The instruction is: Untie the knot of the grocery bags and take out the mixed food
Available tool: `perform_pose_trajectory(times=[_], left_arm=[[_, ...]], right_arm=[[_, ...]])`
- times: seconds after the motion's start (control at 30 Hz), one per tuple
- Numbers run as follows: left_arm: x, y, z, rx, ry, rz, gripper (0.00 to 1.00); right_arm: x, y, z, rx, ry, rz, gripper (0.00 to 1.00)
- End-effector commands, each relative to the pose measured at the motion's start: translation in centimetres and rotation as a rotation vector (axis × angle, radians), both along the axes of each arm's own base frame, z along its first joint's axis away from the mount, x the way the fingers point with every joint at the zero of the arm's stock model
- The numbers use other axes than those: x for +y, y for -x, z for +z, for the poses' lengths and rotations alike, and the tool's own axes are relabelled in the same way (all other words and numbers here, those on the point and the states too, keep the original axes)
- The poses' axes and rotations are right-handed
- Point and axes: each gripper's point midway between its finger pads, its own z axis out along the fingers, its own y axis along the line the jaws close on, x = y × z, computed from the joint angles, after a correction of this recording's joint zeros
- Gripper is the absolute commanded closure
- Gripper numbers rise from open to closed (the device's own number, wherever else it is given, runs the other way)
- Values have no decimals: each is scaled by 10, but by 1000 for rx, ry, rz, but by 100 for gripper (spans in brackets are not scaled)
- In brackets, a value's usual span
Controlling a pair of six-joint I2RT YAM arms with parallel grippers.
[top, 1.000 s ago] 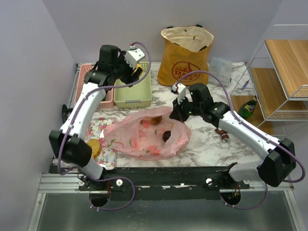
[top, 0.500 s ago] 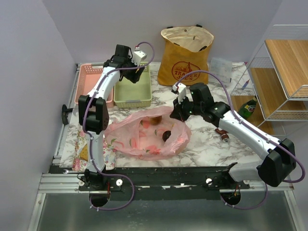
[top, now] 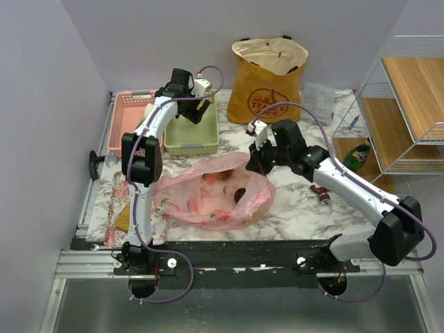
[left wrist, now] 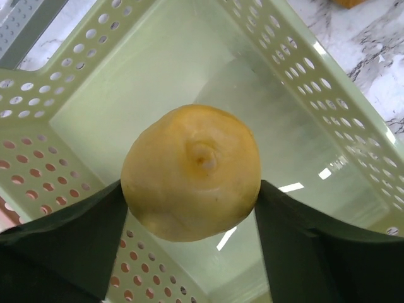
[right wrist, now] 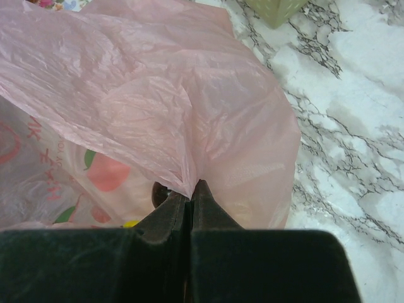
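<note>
Yellow lemon, clamped at its sides between the dark fingers of the left gripper and held over the green basket at the back left of the marble table. Touched nothing but those two fingers; hung above the basket's pale floor, inside the line of its perforated walls. Just left of that, a pink basket.

Nearer the middle, pinched tight in the right gripper: a fold of the thin pink bag, jaws pressed together on the plastic at the bag's far right rim. Lay crumpled on the table's near centre, printed with peaches, mouth pulled open. Showed through the film a dark round fruit and a brownish lump close to the rim; could not tell the rest of the contents apart.

At the back, upright and open-topped, a mustard-yellow tote with a red round logo, well apart from both grippers. On a floral cloth at the near left edge, a bread slice. To the right, a green bottle on the low level of a wire shelf.
</note>
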Motion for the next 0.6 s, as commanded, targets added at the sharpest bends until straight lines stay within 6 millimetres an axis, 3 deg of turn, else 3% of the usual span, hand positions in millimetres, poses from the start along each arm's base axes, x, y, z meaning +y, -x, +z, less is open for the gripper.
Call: perform_pose_trajectory(times=[0.0,0.03,0.2,0.27,0.37,0.47,0.57], left_arm=[[2,3,28,-31,10,20,9],[0,7,41,-45,28,15,2],[-10,42,120,-130,117,-54,2],[-23,72,156,-155,192,-154,2],[-48,144,206,-181,335,-363,2],[-68,217,219,-171,380,-558,2],[-84,273,204,-148,337,-699,4]], right_arm=[[0,-6,0,-5,19,4,99],[0,-5,-1,-2,21,5,99],[2,-3,-1,13,3,3,99],[2,-2,0,14,0,2,99],[1,-2,0,12,3,5,99],[1,1,-1,18,4,13,99],[0,5,-5,30,8,24,99]])
